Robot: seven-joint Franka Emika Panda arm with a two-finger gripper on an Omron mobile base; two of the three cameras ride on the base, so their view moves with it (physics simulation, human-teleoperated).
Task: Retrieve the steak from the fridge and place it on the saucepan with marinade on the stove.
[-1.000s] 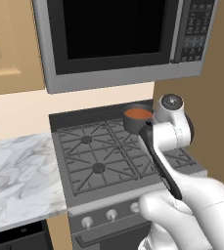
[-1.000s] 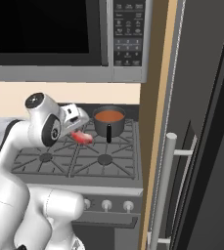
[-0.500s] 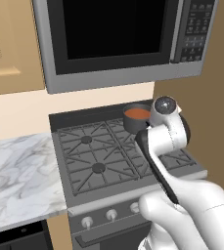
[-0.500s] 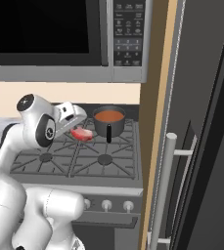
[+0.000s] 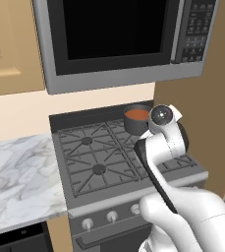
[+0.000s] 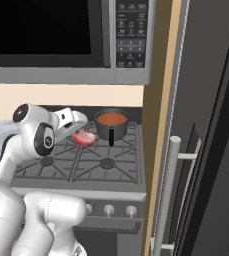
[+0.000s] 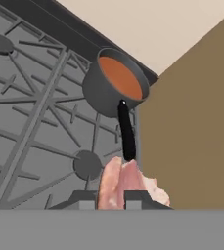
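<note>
A: What shows from the left base view?

B: The stove (image 5: 104, 157) sits under a microwave (image 5: 124, 39), with a marble table (image 5: 15, 182) to its left. The saucepan (image 5: 136, 119) stands on the back right burner, orange-red liquid inside. The arm's wrist covers what lies just in front of it.

A: And from the right base view?

B: The tool (image 6: 80, 131) hangs over the stove, just left of the saucepan (image 6: 111, 124), clenched on the steak (image 6: 84, 138). The red slab sticks out below it, above the grates, near the pan but apart from it. The fridge (image 6: 206, 150) stands to the right, its bar handle (image 6: 166, 195) upright.

A: The hand view?

B: The steak (image 7: 125, 188) is pinched between the two fingertips (image 7: 86, 200), pink and marbled. Beyond it the saucepan (image 7: 114, 83) points its black handle (image 7: 126, 132) toward the meat.
</note>
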